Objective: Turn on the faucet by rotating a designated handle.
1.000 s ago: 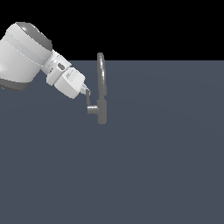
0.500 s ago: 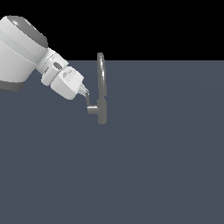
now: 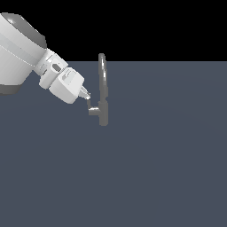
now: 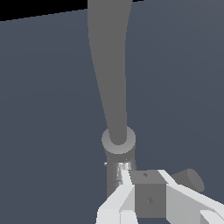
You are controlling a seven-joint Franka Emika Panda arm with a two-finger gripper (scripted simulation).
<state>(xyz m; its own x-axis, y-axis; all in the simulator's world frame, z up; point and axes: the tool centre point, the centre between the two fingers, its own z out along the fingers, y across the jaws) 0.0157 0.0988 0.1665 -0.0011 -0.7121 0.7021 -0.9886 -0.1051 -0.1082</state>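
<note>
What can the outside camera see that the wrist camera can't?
Only the exterior view shows the big white arm and the whole faucet, with its arched spout on top. Only the wrist view shows, up close, the ring where the spout joins the base and the handle sitting between the pincer's fingers. Both show the faucet, the pincer at the handle and the plain grey floor.

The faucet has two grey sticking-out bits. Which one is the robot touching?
The handle, the short low lever by the faucet's base. The tall arched spout stands untouched.
</note>
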